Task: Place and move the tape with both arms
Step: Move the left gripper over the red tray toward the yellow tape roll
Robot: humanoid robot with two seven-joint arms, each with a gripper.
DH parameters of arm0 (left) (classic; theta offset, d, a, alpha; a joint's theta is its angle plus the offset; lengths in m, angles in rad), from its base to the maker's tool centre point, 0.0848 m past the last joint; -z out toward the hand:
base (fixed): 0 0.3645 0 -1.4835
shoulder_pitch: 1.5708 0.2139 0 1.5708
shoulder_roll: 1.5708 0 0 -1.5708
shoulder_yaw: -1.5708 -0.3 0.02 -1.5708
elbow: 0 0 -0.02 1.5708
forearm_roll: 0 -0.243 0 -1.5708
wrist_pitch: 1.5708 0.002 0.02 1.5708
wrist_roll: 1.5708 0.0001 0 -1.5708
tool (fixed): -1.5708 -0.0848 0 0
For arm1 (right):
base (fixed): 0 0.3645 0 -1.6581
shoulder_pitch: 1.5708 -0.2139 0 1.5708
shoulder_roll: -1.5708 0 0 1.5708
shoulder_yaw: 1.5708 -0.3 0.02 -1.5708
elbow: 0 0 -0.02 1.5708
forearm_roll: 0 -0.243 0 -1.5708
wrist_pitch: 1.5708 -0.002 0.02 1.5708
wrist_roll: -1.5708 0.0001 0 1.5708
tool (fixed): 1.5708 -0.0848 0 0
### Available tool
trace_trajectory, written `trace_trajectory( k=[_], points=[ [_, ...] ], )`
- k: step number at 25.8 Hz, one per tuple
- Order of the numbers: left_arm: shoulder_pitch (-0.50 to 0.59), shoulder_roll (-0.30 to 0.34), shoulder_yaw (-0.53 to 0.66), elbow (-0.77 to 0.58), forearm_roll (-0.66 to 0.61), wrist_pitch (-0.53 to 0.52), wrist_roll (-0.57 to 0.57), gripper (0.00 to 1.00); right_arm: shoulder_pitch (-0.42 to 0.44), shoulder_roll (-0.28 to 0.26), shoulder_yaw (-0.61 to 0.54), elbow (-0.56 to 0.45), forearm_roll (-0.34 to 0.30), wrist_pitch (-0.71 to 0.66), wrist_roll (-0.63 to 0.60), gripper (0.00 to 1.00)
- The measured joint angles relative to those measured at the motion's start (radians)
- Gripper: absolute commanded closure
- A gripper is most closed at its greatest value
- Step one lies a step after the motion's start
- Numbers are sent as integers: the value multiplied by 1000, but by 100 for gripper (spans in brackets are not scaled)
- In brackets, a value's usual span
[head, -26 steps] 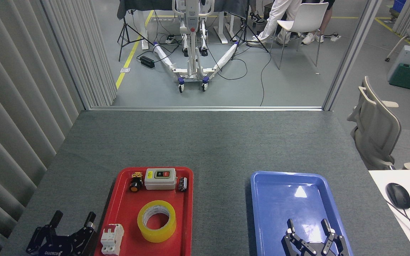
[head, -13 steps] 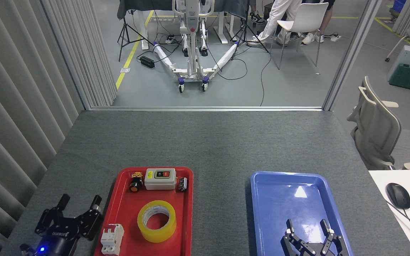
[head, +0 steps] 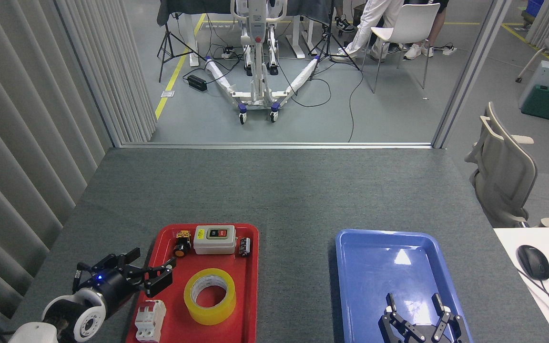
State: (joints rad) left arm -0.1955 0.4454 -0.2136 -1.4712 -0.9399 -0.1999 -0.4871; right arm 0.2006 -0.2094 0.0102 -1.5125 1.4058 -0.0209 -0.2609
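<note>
The yellow tape [head: 209, 296] lies flat in the red tray [head: 251, 286], its whitish core ring facing up. My left gripper [head: 153, 258] is open, its black fingers pointing right over the tray's left rim, just left of the tape and not touching it. Over the near end of the blue tray [head: 350, 267] my right gripper [head: 415, 301] stands open with nothing between its fingers.
In the red tray also sit a grey switch box [head: 214, 239], an orange push button [head: 180, 248], a small black part [head: 243, 246] and a white circuit breaker [head: 150, 320]. A chair [head: 503, 171] and a white desk with a mouse [head: 533, 261] stand to the right.
My left arm has swung right, turning its gripper from pointing away to pointing across the red tray's left rim. The right gripper has barely moved. The tape has stayed put.
</note>
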Motion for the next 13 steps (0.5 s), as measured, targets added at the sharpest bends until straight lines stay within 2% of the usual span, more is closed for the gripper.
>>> trace_trajectory(
  k=[2, 5, 9, 13],
  points=[
    [-31, 6, -15, 6, 1, -1, -122, 0, -1, 0, -2, 0, 0, -1, -2, 0],
    [-76, 9, -45, 18, 1, 0, -245, 0, -2, 1, -2, 1, 1, -1, -3, 0],
    [-132, 7, -106, 59, 15, 27, -300, 0, -3, 1, -2, 1, 1, -1, -4, 0],
    [-199, 7, -202, 145, 83, 52, -314, 0, -3, 1, -1, 2, 0, -1, -4, 0]
  ],
)
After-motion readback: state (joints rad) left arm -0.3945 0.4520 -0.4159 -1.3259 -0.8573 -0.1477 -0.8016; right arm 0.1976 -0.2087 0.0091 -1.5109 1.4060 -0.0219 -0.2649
